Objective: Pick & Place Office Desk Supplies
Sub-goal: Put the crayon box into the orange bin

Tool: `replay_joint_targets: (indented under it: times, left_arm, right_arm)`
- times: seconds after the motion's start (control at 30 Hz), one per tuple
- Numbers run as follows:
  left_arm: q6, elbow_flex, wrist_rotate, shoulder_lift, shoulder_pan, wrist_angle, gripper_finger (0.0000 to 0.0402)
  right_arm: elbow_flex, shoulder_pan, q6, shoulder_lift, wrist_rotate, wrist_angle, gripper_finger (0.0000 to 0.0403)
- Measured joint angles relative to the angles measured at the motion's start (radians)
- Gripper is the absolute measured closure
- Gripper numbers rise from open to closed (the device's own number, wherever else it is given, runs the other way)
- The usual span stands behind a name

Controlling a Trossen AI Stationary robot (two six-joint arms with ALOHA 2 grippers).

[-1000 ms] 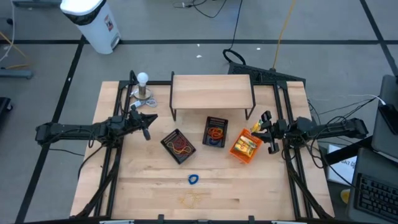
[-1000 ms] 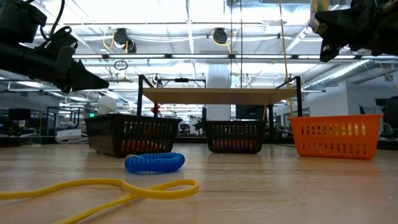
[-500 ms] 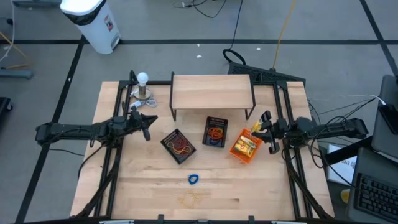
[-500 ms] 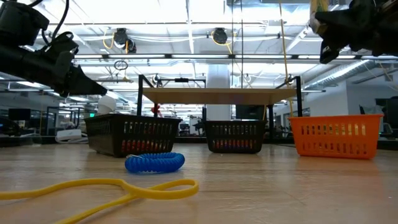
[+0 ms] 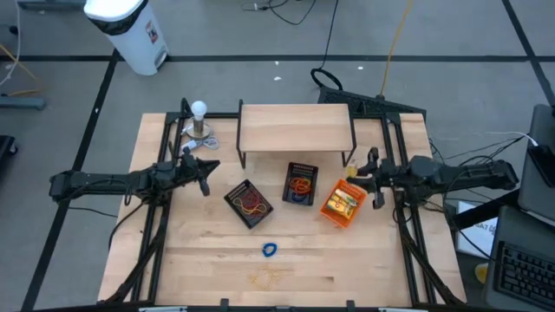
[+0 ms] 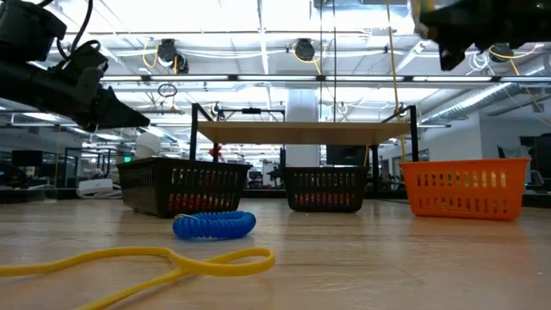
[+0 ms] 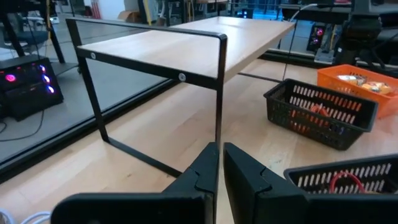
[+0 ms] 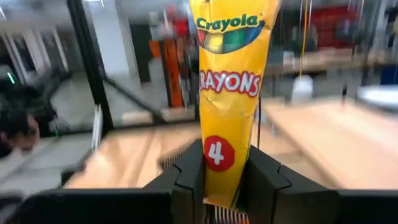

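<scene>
Yellow crayon packet [image 8: 227,93] pinched upright between the right gripper [image 5: 362,178] fingers, held in the air right of centre in the high view, just above the upper edge of the orange tray [image 5: 341,205]. More yellow packets lying inside that tray. Two black mesh trays at frame centre: one [image 5: 301,184] holding red and orange rubber bands, the other [image 5: 249,204], tilted, with bands too. Blue coiled loop [image 5: 270,250] alone on the bare table, lower centre; yellow band [image 6: 138,263] nearest the low camera. Wooden shelf [image 5: 295,128] behind the trays. White ball on stand [image 5: 199,113] upper left. Left gripper [image 5: 205,170] waiting left of centre, jaws nearly together, holding nothing.
</scene>
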Motion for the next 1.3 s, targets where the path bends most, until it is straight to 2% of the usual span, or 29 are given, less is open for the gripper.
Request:
replay_joint_targets:
  times: [0.4,0.63,0.83,1.3]
  left_arm:
    - [-0.008,0.000,0.013,0.000,-0.001,-0.011,0.0376]
    - [-0.004,0.000,0.013,0.000,-0.001,-0.008,0.0376]
    - [-0.005,0.000,0.013,0.000,-0.001,-0.008,0.0376]
    - [-0.007,0.000,0.012,0.000,-0.001,-0.008,0.0376]
  right_arm:
    - [0.376,0.038,0.209,0.263,-0.004,-0.588,0.0339]
    - [0.459,0.077,0.408,0.429,-0.005,-0.863,0.0339]
    - [0.462,0.105,0.537,0.570,-0.004,-0.945,0.0339]
    - [0.462,0.141,0.691,0.816,0.001,-0.957,0.0339]
